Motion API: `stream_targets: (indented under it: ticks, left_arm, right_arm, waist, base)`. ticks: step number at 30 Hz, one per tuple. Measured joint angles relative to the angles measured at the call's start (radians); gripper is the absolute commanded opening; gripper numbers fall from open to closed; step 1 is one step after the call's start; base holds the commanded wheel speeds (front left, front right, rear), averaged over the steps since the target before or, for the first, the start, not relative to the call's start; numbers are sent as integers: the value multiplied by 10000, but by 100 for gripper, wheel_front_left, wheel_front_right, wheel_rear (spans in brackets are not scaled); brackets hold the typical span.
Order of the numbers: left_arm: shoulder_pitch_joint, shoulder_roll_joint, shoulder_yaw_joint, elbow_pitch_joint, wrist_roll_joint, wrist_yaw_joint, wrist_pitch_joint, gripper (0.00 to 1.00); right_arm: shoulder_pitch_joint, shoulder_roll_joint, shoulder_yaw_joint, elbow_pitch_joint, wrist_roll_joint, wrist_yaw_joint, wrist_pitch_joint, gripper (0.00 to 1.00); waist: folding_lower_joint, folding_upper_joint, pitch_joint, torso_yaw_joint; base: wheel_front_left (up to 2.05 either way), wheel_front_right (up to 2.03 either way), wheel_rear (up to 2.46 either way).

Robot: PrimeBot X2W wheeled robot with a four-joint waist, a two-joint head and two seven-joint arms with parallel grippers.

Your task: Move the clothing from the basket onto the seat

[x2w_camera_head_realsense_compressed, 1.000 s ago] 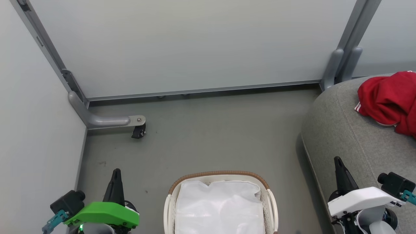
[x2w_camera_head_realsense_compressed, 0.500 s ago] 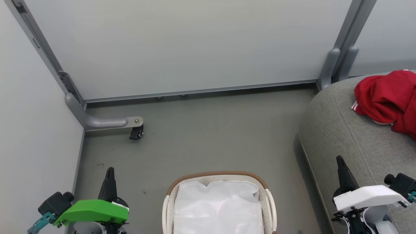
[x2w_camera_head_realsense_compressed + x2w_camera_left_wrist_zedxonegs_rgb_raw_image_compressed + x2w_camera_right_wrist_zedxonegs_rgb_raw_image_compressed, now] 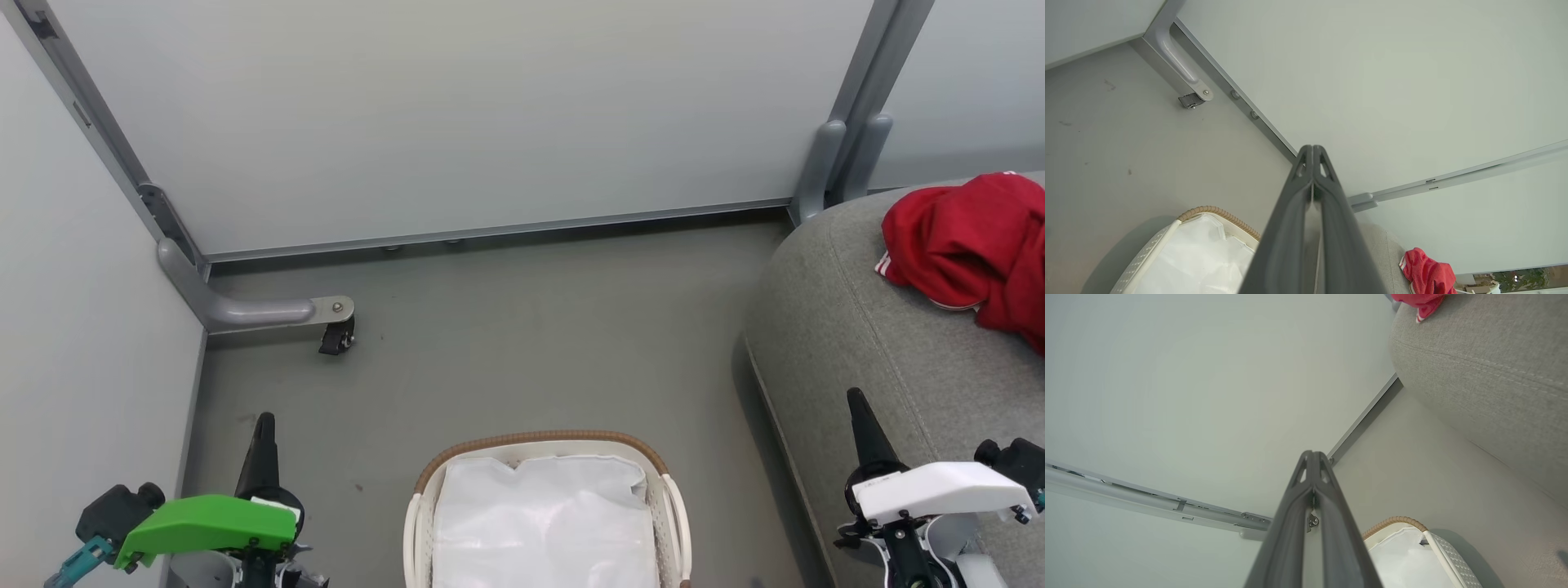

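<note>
Red clothing [image 3: 967,245] with white striped trim lies bunched on the grey seat [image 3: 865,343] at the right; it also shows as the red clothing [image 3: 1427,274] and the red clothing [image 3: 1419,301] in the wrist views. The white basket [image 3: 543,445] with a brown woven rim stands on the floor at the bottom centre, holding just its white liner [image 3: 547,523]. My left gripper [image 3: 264,425] is shut and holds nothing, left of the basket. My right gripper [image 3: 857,402] is shut and holds nothing, over the seat's front edge.
Pale partition walls close the space behind and to the left. A grey metal foot with a black caster [image 3: 335,336] sticks out onto the grey floor [image 3: 522,343] at the left. The seat's rounded side [image 3: 1486,367] stands close to the basket's right.
The head view has drifted, so the whole scene slid slightly left. Both grippers sit a little further out in the picture. The clothing and basket lie as before.
</note>
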Motion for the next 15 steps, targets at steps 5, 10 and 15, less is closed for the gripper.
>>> stream_targets:
  ticks: [5,10,15]
  left_arm:
    - [-6,0,121,-35,-441,-15,123,0]
    - [-14,2,255,-73,-917,-67,274,0]
    - [-40,2,345,-119,-1350,-102,393,0]
  right_arm:
    - [-13,-6,-27,-25,518,0,157,0]
    - [-62,-10,-50,-61,1039,0,265,0]
    - [-94,-13,-75,-96,1517,-2,395,0]
  waist:
    - [0,0,-4,-39]
    - [0,0,-10,-80]
    - [0,0,-14,-119]
  base:
    - [0,0,0]
    - [0,0,0]
    - [0,0,0]
